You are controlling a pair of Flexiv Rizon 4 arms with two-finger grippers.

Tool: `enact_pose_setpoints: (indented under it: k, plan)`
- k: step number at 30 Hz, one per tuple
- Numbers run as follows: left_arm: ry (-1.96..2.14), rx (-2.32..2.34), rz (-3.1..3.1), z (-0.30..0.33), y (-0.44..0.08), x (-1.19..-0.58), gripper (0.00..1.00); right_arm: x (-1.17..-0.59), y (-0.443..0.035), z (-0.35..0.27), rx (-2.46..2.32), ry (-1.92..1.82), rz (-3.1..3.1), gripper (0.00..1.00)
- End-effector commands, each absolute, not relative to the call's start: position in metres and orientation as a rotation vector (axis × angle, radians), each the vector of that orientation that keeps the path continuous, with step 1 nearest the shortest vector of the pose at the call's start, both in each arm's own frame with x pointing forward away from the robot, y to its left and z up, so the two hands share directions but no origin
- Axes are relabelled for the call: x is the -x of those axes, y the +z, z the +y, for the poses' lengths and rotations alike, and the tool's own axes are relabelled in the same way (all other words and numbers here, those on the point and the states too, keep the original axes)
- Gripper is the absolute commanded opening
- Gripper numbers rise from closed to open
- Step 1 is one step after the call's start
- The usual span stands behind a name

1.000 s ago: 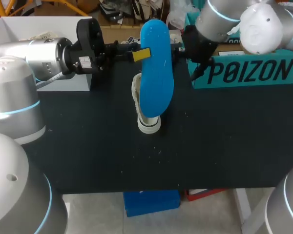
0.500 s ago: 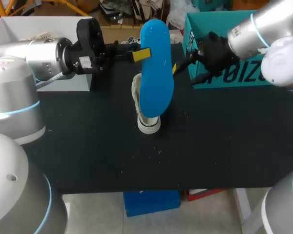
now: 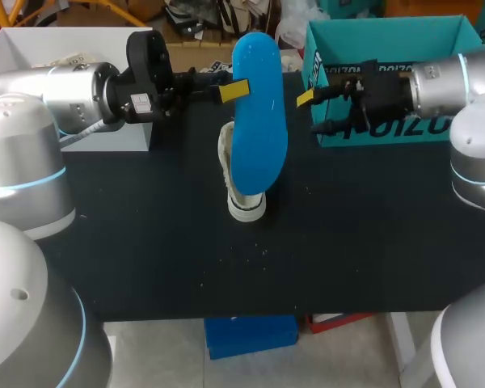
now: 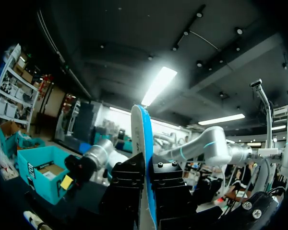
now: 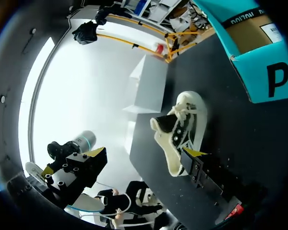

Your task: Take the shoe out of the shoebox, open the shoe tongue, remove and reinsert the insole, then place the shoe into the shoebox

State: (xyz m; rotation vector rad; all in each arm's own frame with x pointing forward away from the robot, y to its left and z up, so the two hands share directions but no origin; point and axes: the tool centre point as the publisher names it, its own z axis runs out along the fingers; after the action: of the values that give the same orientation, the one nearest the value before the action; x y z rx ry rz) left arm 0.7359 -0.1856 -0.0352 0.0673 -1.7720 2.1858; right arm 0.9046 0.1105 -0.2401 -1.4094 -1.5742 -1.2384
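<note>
Swung back from the insole (image 3: 259,121), the right end effector (image 3: 311,113) hangs released beside the shoebox (image 3: 388,36); the left end effector (image 3: 233,90) pinches the insole lengthwise over the shoe (image 3: 241,194). Left wrist view: insole clamped upright between its fingers (image 4: 129,182). Right wrist view: shoe lies ahead of the spread fingers (image 5: 201,167).

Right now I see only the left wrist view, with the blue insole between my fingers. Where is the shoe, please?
Observer: The shoe lies on the black table, outside the teal shoebox. In the head view the insole hides most of it.
Operator: Does the right gripper touch it?
Observer: No. It is open and empty, apart from the shoe, before the shoebox.
Operator: Anything beside my left arm?
Observer: A white box at the table's far left corner.
</note>
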Motion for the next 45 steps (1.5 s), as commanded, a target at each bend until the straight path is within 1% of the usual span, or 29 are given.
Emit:
enact_pose_setpoints:
  k: [1, 16, 19, 23, 24, 41, 44, 45]
  plan:
    - [2.19, -0.07, -1.774, -0.187, -0.036, -0.735, 0.0, -0.908, -0.237, 0.112, 1.304, -1.289, -1.511, 1.0]
    - [2.19, -0.07, -1.774, -0.187, -0.036, -0.735, 0.0, -0.905, -0.221, 0.12, 1.318, -1.293, -1.557, 1.0]
    - [2.268, 0.359, -2.206, -0.191, -0.038, -0.724, 0.0, -0.905, -0.221, 0.12, 1.318, -1.293, -1.557, 1.0]
    - [2.226, 0.806, -2.609, -0.201, -0.066, -0.704, 0.0, -0.905, -0.221, 0.12, 1.318, -1.293, -1.557, 1.0]
    - [2.195, 0.802, -2.617, -0.203, -0.077, -0.703, 0.0, -0.905, -0.221, 0.12, 1.318, -1.293, -1.557, 1.0]
    - [2.195, 0.802, -2.617, -0.203, -0.077, -0.703, 0.0, -0.905, -0.221, 0.12, 1.318, -1.293, -1.557, 1.0]
    - [2.24, 1.23, -2.664, -0.203, -0.078, -0.665, 0.0, -0.905, -0.221, 0.12, 1.318, -1.293, -1.557, 1.0]
    - [2.339, 1.279, -2.568, -0.201, -0.084, -0.656, 0.0, -0.905, -0.221, 0.12, 1.318, -1.293, -1.557, 1.0]
